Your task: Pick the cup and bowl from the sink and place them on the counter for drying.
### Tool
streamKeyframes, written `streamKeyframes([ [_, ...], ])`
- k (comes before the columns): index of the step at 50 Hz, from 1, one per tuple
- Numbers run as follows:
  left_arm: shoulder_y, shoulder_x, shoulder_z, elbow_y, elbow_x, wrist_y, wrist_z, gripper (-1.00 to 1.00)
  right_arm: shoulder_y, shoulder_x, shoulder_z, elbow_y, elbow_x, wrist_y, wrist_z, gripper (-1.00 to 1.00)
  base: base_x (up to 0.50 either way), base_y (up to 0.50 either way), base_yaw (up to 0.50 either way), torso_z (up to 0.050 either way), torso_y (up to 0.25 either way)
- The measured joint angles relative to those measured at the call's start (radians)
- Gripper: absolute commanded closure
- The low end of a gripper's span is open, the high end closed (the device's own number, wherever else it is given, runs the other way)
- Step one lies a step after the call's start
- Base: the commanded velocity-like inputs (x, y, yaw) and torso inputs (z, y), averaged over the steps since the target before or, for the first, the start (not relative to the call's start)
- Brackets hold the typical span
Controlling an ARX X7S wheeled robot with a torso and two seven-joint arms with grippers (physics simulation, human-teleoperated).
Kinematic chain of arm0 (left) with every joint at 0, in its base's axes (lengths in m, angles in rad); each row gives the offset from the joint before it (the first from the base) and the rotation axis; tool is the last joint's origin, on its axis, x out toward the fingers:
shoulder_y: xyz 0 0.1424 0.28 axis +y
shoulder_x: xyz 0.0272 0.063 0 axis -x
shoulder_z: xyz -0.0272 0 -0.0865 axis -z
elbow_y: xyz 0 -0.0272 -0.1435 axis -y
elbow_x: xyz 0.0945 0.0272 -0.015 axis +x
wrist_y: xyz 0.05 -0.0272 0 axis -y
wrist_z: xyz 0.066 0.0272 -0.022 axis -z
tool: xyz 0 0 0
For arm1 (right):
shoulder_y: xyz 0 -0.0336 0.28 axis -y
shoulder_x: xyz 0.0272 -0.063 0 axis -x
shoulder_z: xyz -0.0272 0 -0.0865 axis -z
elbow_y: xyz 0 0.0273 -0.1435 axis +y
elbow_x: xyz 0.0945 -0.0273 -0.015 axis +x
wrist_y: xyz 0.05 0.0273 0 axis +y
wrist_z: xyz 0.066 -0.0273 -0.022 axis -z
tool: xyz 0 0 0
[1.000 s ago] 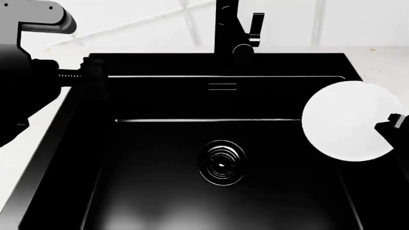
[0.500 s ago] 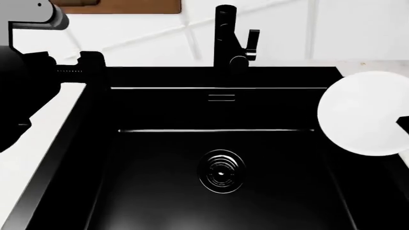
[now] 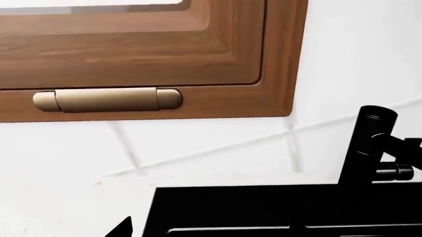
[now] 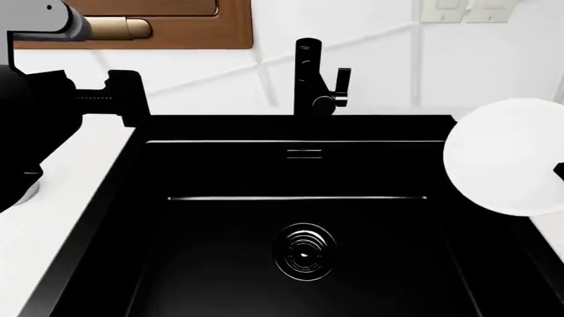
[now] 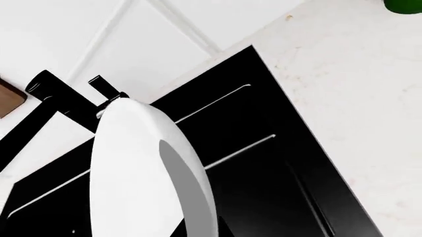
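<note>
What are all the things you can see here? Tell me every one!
sink: one, black, in the middle, nothing inside it
drain: one, black with rings, on the sink's floor
faucet: one, black, behind the sink
bowl: one, white, held up over the sink's right edge
counter: one, white with faint speckles, around the sink
tiled wall: one, white, behind the faucet
wooden frame: one, brown with a tan handle, on the wall
bottle: one, green, only an edge shows, far back on the counter
left arm: one, black and grey, over the left counter
</note>
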Motion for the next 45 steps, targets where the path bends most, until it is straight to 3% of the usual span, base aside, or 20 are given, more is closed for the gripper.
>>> streamKeyframes([
  [15, 0.013, 0.005, 0.001, -0.016, -0.002, 0.014, -0.006, -1.00, -0.058, 0.009, 0.146, 0.006, -0.019, 0.002, 0.034, 1.00, 0.00, 0.00, 0.00, 0.000, 0.000],
  [34, 0.023, 0.010, 0.010, -0.026, 0.004, 0.024, 0.001, -1.00, -0.224, -0.024, 0.604, 0.056, -0.031, 0.127, 0.188, 1.00, 0.00, 0.00, 0.00, 0.000, 0.000],
  [45, 0.028, 0.012, 0.016, -0.028, 0.002, 0.027, -0.002, -1.00, -0.242, -0.067, 0.802, 0.080, -0.154, 0.210, 0.201, 1.00, 0.00, 0.00, 0.00, 0.000, 0.000],
])
